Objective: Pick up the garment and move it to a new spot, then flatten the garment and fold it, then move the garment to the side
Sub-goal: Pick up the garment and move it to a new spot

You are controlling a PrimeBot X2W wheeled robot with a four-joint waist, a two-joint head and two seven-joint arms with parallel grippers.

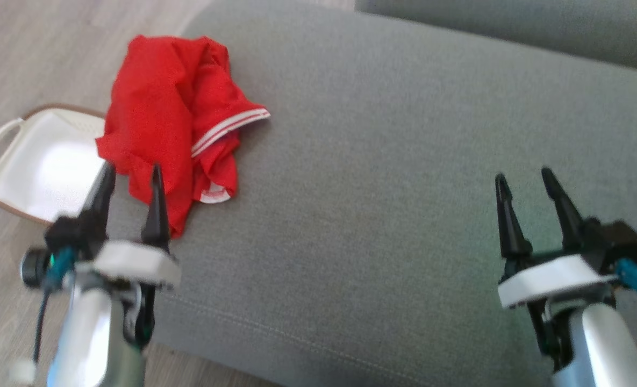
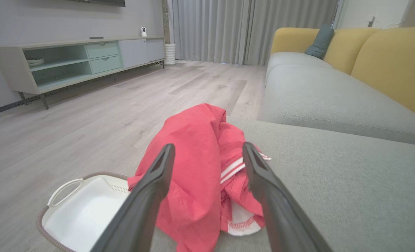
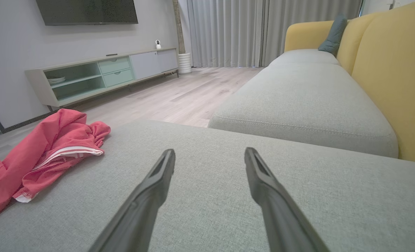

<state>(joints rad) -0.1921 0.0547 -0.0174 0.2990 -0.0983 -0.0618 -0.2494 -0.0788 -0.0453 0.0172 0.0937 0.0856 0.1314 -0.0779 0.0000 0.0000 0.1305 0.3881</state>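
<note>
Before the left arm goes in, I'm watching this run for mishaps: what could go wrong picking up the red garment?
The red garment lies bunched at the gray cushion's edge, by the white basket; a weak pinch might drag it off. Its folds overlap, so the open left tool may catch one layer and lift it tangled.

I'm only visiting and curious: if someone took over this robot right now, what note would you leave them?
Left tool: open, empty, pointed at the red garment.
Right tool: open, empty, over the bare grey cushion.
Garment: crumpled at the cushion's left edge, next to a white basket on the floor.
Done: nothing visible yet.
Left: pick up, move, flatten, fold, set aside.
</note>
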